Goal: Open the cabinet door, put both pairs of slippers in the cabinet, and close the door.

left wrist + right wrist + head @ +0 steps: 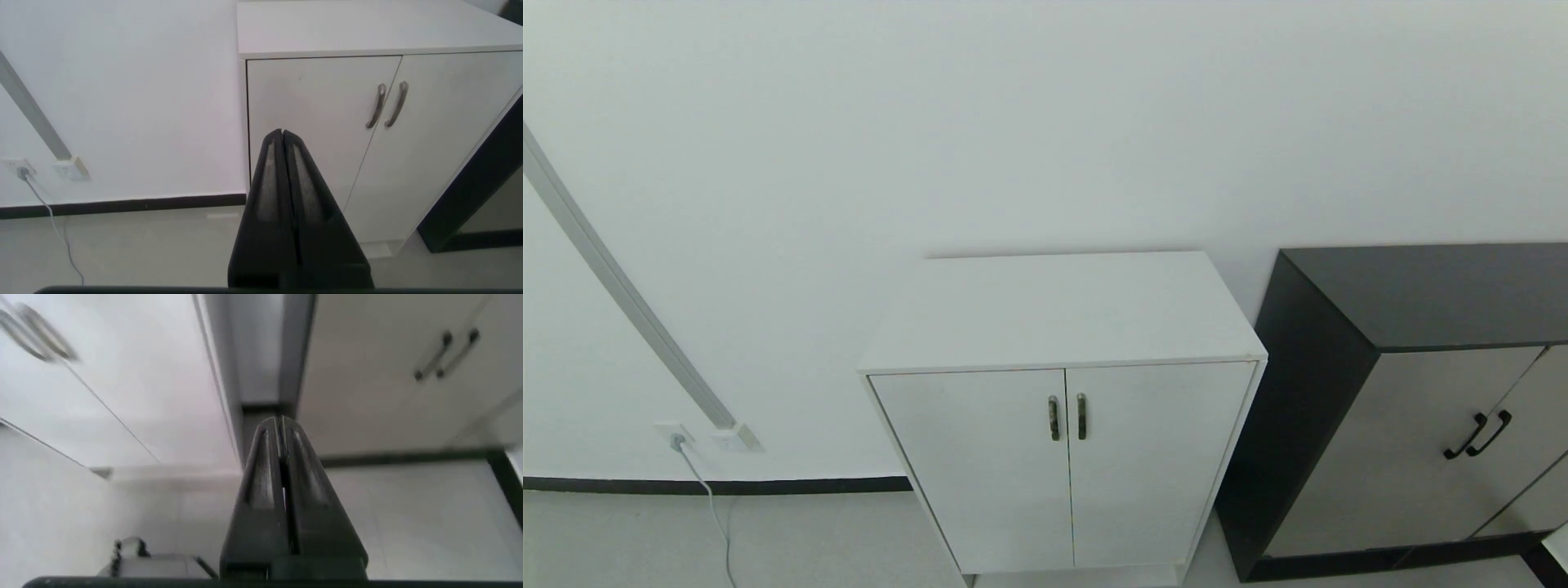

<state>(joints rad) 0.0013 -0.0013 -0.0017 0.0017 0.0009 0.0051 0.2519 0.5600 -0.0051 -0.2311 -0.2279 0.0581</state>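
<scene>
Cabinet (1021, 425) shut, black cabinet (1388, 425) just beside

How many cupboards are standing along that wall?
2. A white two-door wooden cabinet stands in the middle, doors shut; a black cabinet with grey doors stands close on its right. Others may lie beyond the frame.
</scene>
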